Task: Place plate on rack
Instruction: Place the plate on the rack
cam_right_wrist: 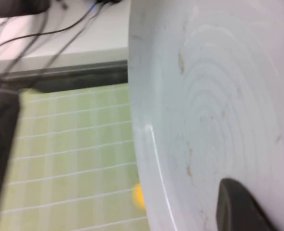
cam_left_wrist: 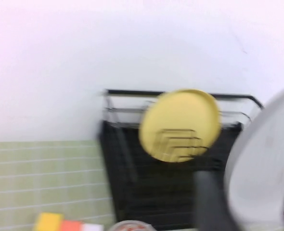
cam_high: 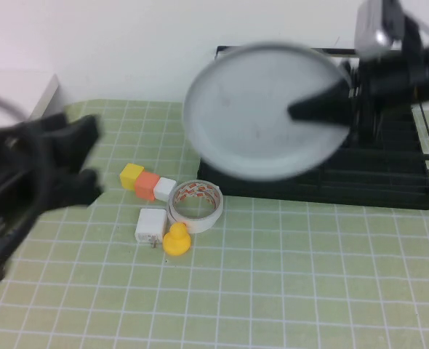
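High view: round light grey-blue plate [cam_high: 265,109] held tilted in the air over the front left part of the large black wire dish rack [cam_high: 389,178], right gripper [cam_high: 318,107] clamped on its right edge. Left gripper [cam_high: 83,156] blurred at far left above green checked mat [cam_high: 287,276]; cannot tell its finger state.

Left wrist view: round yellow plate [cam_left_wrist: 179,125] standing upright in rack.

Right wrist view: plate face close up, one dark fingertip [cam_right_wrist: 238,204] pressed against it.
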